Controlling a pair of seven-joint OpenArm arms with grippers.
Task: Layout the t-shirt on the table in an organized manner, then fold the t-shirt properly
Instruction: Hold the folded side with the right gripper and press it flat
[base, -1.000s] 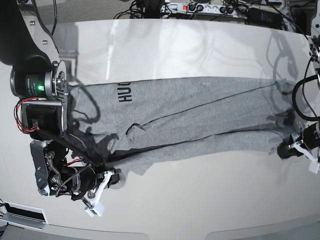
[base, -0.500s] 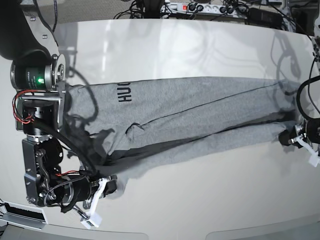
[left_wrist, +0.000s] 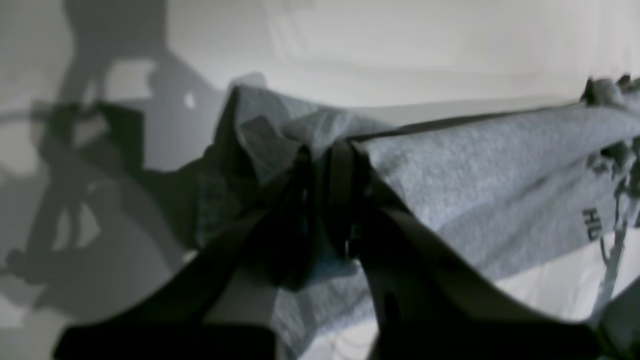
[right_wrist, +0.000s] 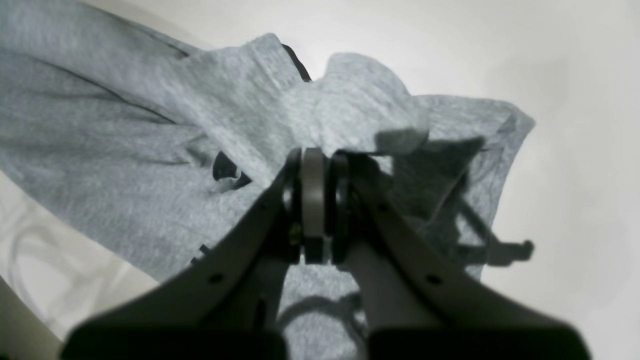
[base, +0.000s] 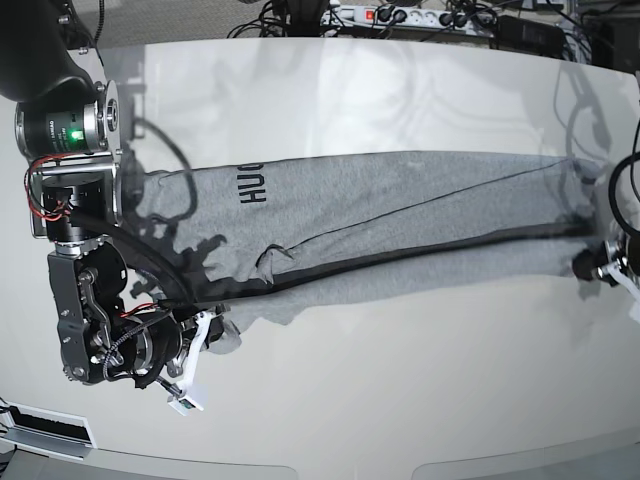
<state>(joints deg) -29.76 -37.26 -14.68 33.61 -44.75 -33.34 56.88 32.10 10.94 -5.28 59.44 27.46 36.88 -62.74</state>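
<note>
Though blurred, t-shirt (base: 400, 225) seemingly knit, elongated.

t-shirt (base: 400, 215) lettering mostly hidden

Black arm (base: 85, 300), green LED, red-black wires

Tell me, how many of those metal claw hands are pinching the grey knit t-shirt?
2: the right gripper pinches the grey knit t-shirt at its lettered end, the left gripper at the opposite end.
</note>
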